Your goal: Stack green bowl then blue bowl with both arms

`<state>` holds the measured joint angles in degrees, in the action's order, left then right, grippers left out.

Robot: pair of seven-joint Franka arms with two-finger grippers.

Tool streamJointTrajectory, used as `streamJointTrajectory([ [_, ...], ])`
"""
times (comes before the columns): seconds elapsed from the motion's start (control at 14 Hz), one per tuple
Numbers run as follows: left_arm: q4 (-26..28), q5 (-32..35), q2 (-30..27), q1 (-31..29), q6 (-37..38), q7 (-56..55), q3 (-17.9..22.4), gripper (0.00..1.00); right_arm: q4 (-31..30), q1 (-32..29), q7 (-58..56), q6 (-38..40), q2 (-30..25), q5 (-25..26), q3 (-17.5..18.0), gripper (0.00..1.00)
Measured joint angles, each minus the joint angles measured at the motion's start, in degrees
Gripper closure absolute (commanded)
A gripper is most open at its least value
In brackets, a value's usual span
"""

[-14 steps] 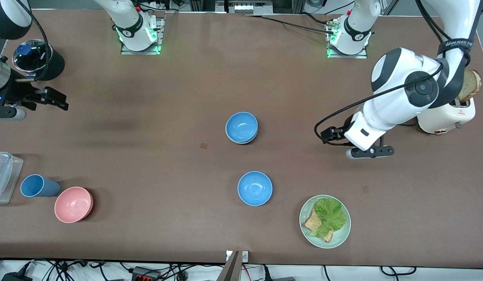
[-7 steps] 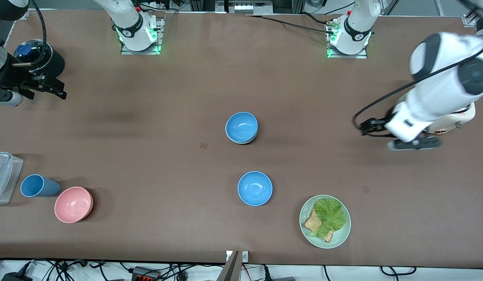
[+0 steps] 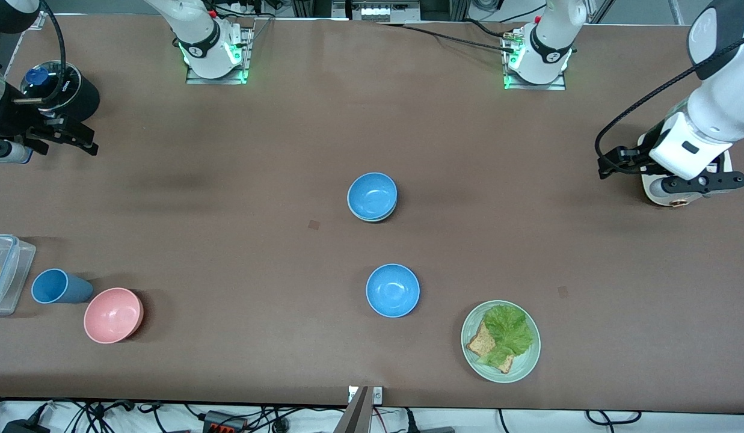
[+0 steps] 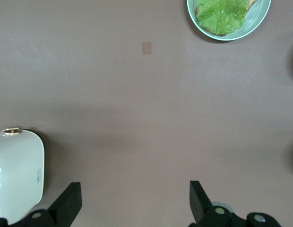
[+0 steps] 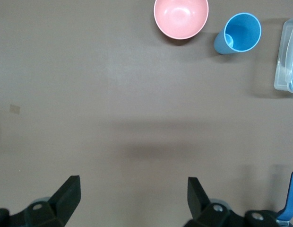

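A blue bowl (image 3: 372, 195) sits nested in the green bowl (image 3: 378, 219) at the table's middle, and only a thin pale rim of the green one shows beneath it. A second blue bowl (image 3: 393, 290) stands alone, nearer the front camera. My left gripper (image 3: 700, 181) hangs open and empty over the toaster's edge at the left arm's end; its wrist view shows the left gripper (image 4: 134, 198) above bare table. My right gripper (image 3: 68, 137) is open and empty by the black canister at the right arm's end, and the right gripper (image 5: 132, 196) also has bare table below. No bowl is held.
A white toaster (image 3: 655, 191) (image 4: 16, 175) stands under the left hand. A green plate (image 3: 471, 356) (image 4: 231, 37) holds lettuce and toast. A pink bowl (image 3: 113, 314) (image 5: 180, 18), blue cup (image 3: 59, 286) (image 5: 238, 33), clear box (image 3: 2, 273) (image 5: 288, 56) and black canister (image 3: 56, 90) stand at the right arm's end.
My left arm has swung from near the table's middle out over the toaster at its own end. The right gripper has drawn back slightly toward the black canister. The bowls have not moved.
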<state>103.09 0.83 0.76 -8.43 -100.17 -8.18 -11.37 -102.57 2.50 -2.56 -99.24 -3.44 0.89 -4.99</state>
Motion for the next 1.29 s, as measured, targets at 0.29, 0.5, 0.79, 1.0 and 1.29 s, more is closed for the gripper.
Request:
streamJointTrajectory([
  [0.29, -1.0, -0.1, 1.0, 0.1, 1.4, 0.5, -0.1, 0.00, 1.5, 0.0, 0.0, -0.2, 1.6, 0.0, 0.0, 0.00],
  [0.5, -4.8, -0.1, 2.8, 0.3, 5.3, 0.6, -0.2, 0.00, 1.6, -0.3, 0.0, -0.2, 2.1, 0.0, 0.0, 0.00],
  [0.79, -6.6, -2.1, 3.8, 0.3, 7.4, 0.8, -0.3, 0.00, 1.7, -1.8, 0.0, -0.2, 2.4, 0.0, 1.1, 0.00],
  [1.0, -7.3, -2.2, 4.0, 0.4, 8.5, 0.9, -0.4, 0.00, 1.8, -2.5, 0.0, -0.2, 2.4, 0.0, 2.1, 0.00],
  [1.29, -7.8, -2.2, 4.0, 0.4, 8.8, 1.5, -0.4, 0.00, 1.9, -3.3, 0.0, -0.2, 2.4, 0.0, 2.3, 0.00],
])
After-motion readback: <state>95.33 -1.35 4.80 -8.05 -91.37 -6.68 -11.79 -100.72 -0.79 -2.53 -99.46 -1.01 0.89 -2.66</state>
